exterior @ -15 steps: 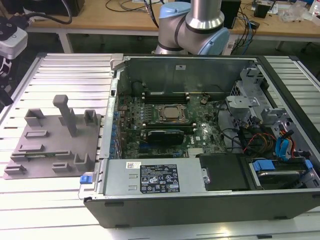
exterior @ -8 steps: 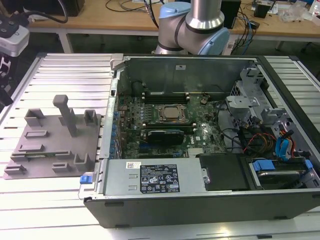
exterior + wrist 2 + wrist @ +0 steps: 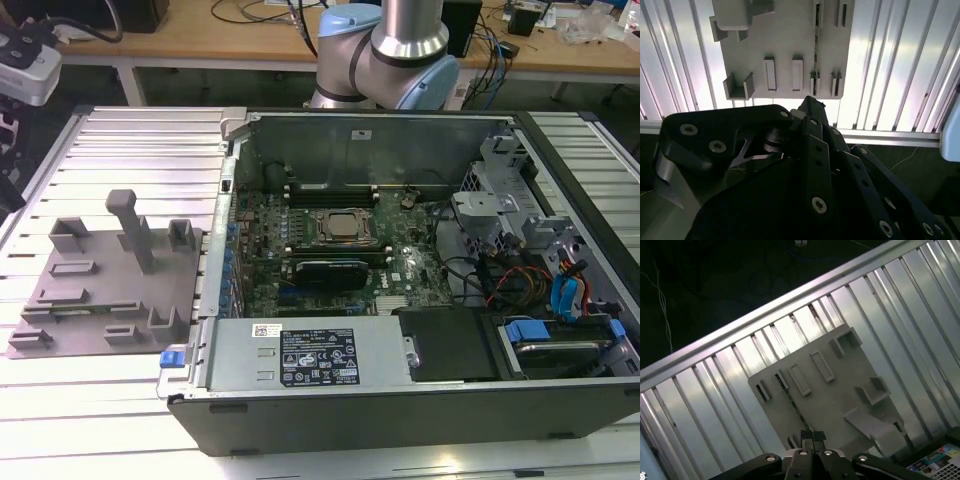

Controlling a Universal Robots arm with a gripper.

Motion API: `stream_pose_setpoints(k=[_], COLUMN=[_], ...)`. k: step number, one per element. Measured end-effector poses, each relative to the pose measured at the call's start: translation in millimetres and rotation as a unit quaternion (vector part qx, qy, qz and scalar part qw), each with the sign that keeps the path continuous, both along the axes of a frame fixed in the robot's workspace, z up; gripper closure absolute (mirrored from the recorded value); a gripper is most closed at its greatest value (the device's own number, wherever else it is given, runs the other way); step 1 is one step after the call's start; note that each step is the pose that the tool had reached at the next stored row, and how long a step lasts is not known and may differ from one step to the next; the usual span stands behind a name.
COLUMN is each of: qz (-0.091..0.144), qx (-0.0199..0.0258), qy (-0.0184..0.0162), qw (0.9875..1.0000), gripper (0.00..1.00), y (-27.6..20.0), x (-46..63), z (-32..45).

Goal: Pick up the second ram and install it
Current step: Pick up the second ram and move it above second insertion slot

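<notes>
The second ram (image 3: 792,402) is a thin dark stick standing on its edge in the slots of a grey holder plate (image 3: 840,405). The second wrist view shows the ram (image 3: 816,50) as a narrow line across the plate (image 3: 785,30). My gripper (image 3: 812,436) hangs well above the plate, roughly over one end of the stick. Its two fingertips are pressed together with nothing between them. In the second wrist view the black gripper body and its tip (image 3: 810,104) cover the near half of the picture.
The grey holder plate (image 3: 110,280) lies on a ribbed metal table (image 3: 130,150) at the exterior view's left. An open computer case (image 3: 400,390) stands to its right, with the motherboard, CPU socket (image 3: 345,227) and memory slots (image 3: 330,188) exposed. The arm's base (image 3: 385,50) rises behind the case.
</notes>
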State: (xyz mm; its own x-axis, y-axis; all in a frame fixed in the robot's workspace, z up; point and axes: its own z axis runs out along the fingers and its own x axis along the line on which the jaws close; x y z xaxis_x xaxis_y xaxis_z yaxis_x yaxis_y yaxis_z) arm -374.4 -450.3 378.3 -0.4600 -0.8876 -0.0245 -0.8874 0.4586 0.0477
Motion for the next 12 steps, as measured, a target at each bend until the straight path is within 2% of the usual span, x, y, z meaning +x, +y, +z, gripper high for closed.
stream_pose_setpoints(k=[4,6,8,12], qz=[0.024,0.044,0.053,0.085], qx=[0.0000,0.0000,0.0000,0.0000], qy=[0.0000,0.0000,0.0000,0.0000], qw=[0.9997,0.9991,0.9986,0.9964], gripper=[0.92,0.92,0.92,0.92], y=[0.0,0.0,0.0,0.0], x=[0.0,0.0,0.0,0.0], z=[0.0,0.0,0.0,0.0])
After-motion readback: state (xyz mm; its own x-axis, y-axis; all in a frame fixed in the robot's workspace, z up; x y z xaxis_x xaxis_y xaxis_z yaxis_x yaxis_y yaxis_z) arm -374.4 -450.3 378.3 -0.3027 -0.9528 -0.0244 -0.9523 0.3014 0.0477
